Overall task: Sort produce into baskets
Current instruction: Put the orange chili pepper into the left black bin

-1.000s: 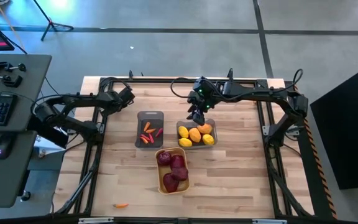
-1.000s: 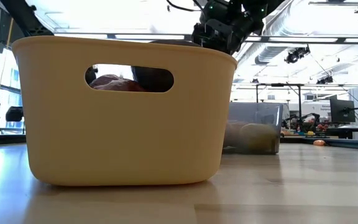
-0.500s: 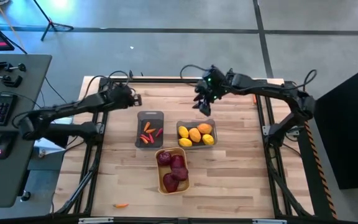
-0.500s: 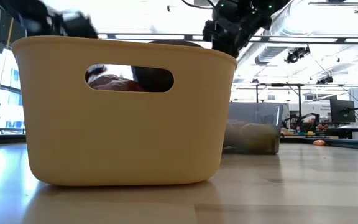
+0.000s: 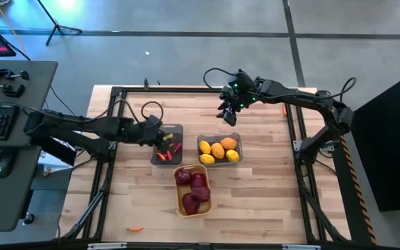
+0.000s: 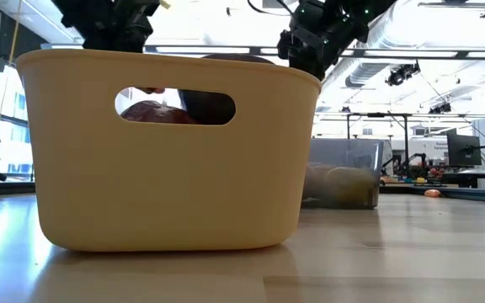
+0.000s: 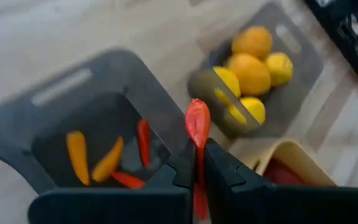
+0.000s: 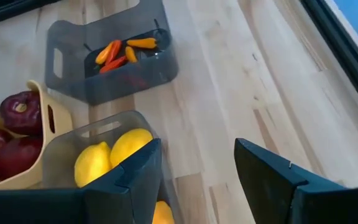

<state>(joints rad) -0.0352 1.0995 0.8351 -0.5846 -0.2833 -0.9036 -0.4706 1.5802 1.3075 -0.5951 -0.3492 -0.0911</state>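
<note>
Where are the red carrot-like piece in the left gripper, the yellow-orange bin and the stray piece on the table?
red carrot-like piece point(image 7: 197, 124), left wrist view, upper end.
yellow-orange bin point(image 6: 167, 185), low view, front wall.
stray piece point(image 5: 135, 229), high view, middle.

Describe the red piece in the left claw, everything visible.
The red piece is a thin, smooth, carrot-like toy, plastic by its look, bright orange-red with a rounded tip. It stands lengthwise between the fingers of the left claw, which is shut on it; its lower part is hidden there. It hangs over the edge of the grey bin that holds four similar orange and red pieces, touching nothing else.
</note>
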